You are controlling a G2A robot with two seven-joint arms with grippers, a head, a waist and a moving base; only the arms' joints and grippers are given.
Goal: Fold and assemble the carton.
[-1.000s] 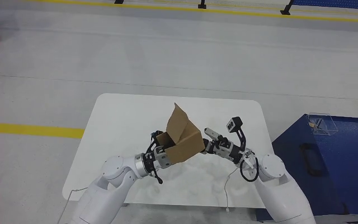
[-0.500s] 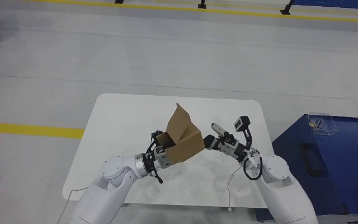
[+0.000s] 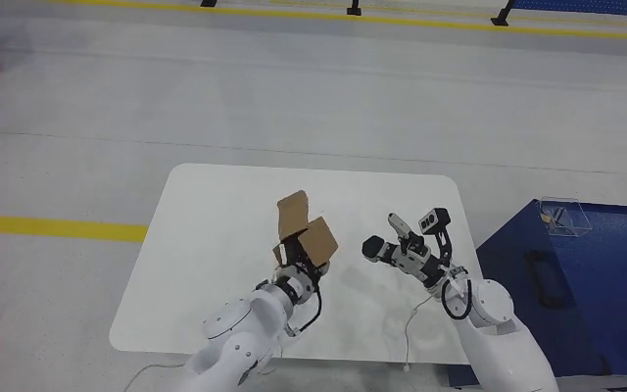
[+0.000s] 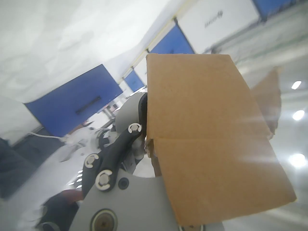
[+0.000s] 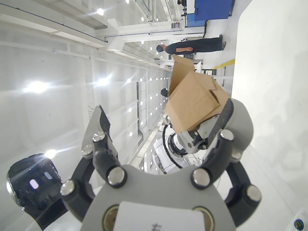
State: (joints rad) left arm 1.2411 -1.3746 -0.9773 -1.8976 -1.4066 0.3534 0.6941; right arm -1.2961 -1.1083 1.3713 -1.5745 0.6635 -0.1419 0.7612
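Observation:
The brown carton (image 3: 306,238) is held above the middle of the white table (image 3: 196,245), one flap (image 3: 292,214) standing up and open. My left gripper (image 3: 297,269) is shut on the carton's lower edge from beneath. In the left wrist view a carton panel (image 4: 204,133) sits close in front, with one finger (image 4: 125,140) against its edge. My right gripper (image 3: 383,236) is open to the right of the carton, apart from it. In the right wrist view its gripper (image 5: 163,121) stands open, with the carton (image 5: 192,94) beyond in the gap.
A blue cabinet (image 3: 558,284) stands off the table's right edge, with a small clear box (image 3: 563,216) on top. The table's left half and far side are bare. A yellow floor line (image 3: 69,228) runs to the left.
The left arm has swung under the carton, turning it. The right gripper has drawn back to the right, off the carton's side.

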